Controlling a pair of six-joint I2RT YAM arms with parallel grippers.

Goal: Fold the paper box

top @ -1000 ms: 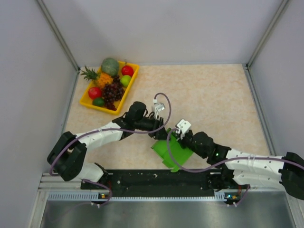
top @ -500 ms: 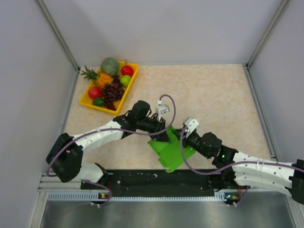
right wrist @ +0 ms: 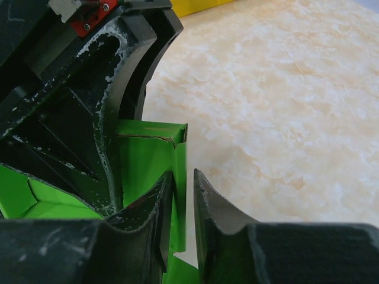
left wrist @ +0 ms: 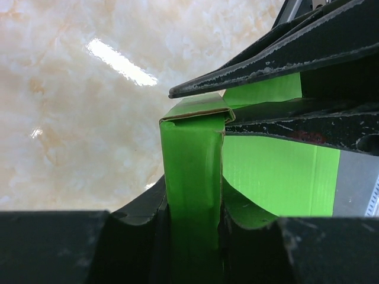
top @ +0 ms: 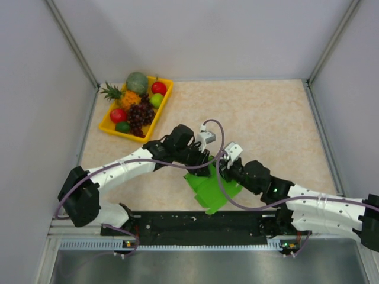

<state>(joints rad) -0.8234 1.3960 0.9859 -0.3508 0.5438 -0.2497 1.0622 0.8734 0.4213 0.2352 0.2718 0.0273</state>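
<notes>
Box (top: 210,186) sits mid-table between both grippers. Left gripper (left wrist: 192,222) is clamped on a folded flap. Right gripper (right wrist: 182,198) is nearly closed, loose around the same flap's edge.

yellow plastic fruit tray (top: 110,126) blocks far-left corner of beige marbled worktop (top: 278,118); grey side walls (top: 35,89) hem both flanks; right and far-centre worktop passable.

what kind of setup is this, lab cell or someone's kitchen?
Most likely a lab test cell. Plain grey panels wall in a bare tabletop, two arms are bolted to a rail at its near edge, and the only props are a fruit tray and the paper box they're folding.
</notes>
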